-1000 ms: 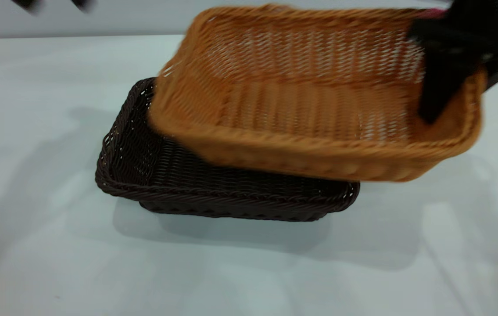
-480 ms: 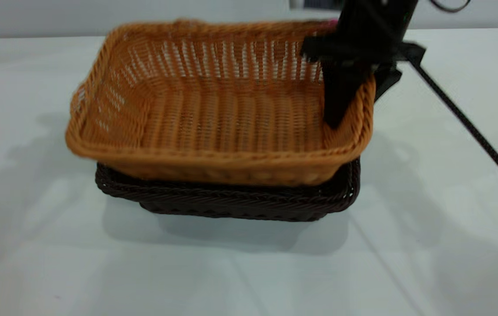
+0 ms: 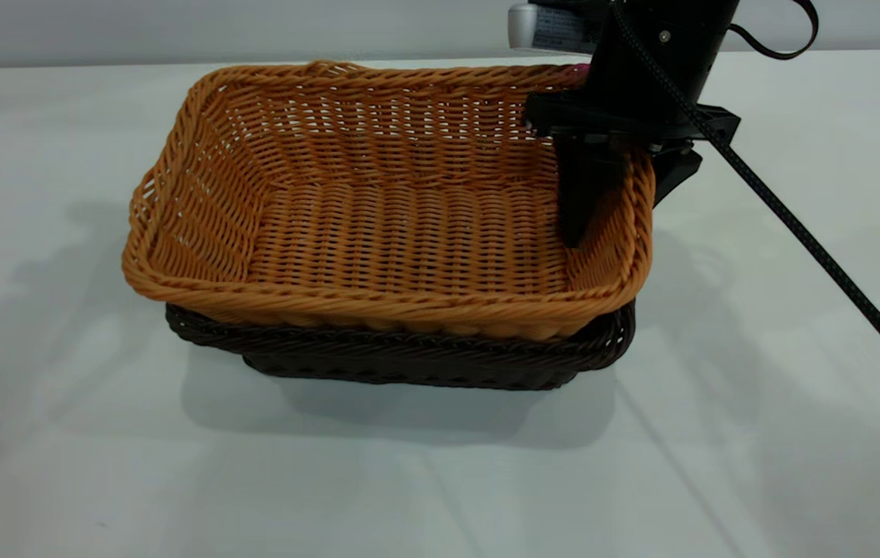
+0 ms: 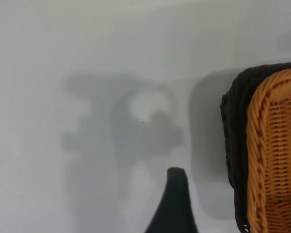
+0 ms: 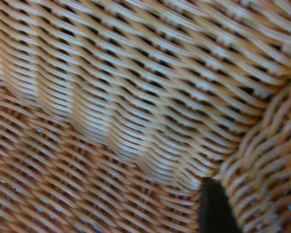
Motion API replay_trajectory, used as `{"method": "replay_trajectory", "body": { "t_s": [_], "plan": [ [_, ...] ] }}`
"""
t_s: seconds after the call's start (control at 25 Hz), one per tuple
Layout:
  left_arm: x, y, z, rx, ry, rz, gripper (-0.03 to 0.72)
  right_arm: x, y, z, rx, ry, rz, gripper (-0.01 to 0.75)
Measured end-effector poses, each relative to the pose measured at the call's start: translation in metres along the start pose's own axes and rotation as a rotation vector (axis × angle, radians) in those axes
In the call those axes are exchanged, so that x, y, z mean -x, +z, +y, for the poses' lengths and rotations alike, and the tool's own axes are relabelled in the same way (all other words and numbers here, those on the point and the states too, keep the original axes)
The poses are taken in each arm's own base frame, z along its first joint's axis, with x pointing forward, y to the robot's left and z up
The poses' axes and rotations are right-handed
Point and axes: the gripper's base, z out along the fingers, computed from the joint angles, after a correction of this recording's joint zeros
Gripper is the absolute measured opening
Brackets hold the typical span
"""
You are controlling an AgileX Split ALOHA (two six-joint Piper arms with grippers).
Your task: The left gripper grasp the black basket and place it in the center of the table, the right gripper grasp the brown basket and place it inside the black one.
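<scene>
The brown basket (image 3: 401,209) is sitting nested in the black basket (image 3: 408,360), its rim well above the black one's, so placement looks done. The right gripper (image 3: 618,182) is opening around the brown basket's far right wall, one finger inside and one outside, likely to release it. The left gripper (image 4: 173,204) is hanging beside the black basket over the table (image 3: 60,434); whether it is clenched, cannot tell.

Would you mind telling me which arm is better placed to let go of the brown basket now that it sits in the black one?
The right. Its hand straddles the brown basket's right wall, nested in the black basket. The left hand is off to the side above bare table.
</scene>
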Motion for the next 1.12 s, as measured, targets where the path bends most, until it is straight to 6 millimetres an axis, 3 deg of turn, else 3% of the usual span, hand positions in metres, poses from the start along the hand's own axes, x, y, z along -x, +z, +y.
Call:
{"method": "replay_trajectory", "body": {
  "t_s": [0.16, 0.28, 0.56, 0.68, 0.76, 0.8, 0.96, 1.12],
  "plan": [
    [0.000, -0.003, 0.000, 0.000, 0.004, -0.007, 0.580, 0.006, -0.010, 0.006, 0.019, 0.008, 0.007, 0.570],
    [-0.002, -0.017, -0.002, -0.001, 0.012, -0.021, 0.580, 0.008, -0.024, 0.008, -0.007, -0.010, 0.043, 0.667],
    [-0.015, -0.075, -0.007, -0.003, 0.035, -0.112, 0.580, 0.005, -0.076, 0.017, -0.116, -0.010, -0.043, 0.666],
    [-0.027, -0.105, -0.010, -0.003, 0.060, -0.139, 0.580, -0.005, -0.119, 0.034, -0.115, -0.007, -0.147, 0.622],
    [-0.038, -0.125, -0.011, 0.004, 0.074, -0.143, 0.580, -0.020, -0.151, 0.048, -0.094, -0.012, -0.224, 0.590],
    [-0.045, -0.135, -0.011, 0.010, 0.080, -0.136, 0.580, -0.033, -0.174, 0.057, -0.087, -0.026, -0.277, 0.576],
    [-0.077, -0.168, -0.011, 0.045, 0.097, -0.085, 0.580, -0.090, -0.229, 0.077, -0.096, -0.056, -0.401, 0.556],
    [-0.105, -0.185, -0.009, 0.080, 0.107, -0.128, 0.580, -0.151, -0.251, 0.080, -0.151, -0.062, -0.458, 0.554]
  ]
}}
